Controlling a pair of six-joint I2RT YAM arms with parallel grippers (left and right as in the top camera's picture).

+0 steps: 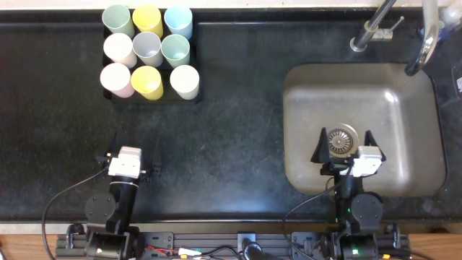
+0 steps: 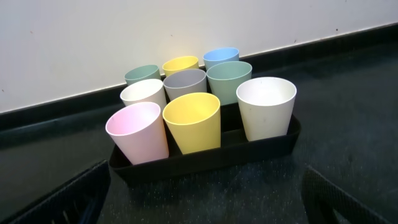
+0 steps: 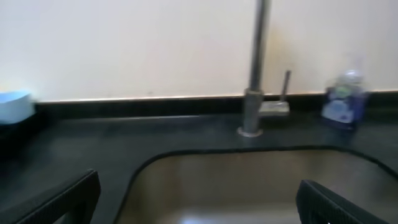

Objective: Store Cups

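A black tray [image 1: 193,97] at the back left of the dark counter holds several upright cups in three rows: pink [image 1: 115,79], yellow [image 1: 146,81], white [image 1: 184,81], grey [image 1: 147,45] and others. The left wrist view faces the same tray [image 2: 205,160], with the pink cup [image 2: 138,132], yellow cup [image 2: 193,121] and white cup [image 2: 266,107] nearest. My left gripper [image 1: 133,150] stands open near the counter's front, well short of the tray, holding nothing. Over the sink's front part, my right gripper [image 1: 348,148] is open and empty.
A steel sink [image 1: 404,94] fills the right side, with a drain [image 1: 341,140] close to the right gripper. A tap [image 1: 369,32] stands behind it, also the tap [image 3: 254,87] in the right wrist view, beside a soap bottle [image 3: 343,99]. A wall runs behind the counter.
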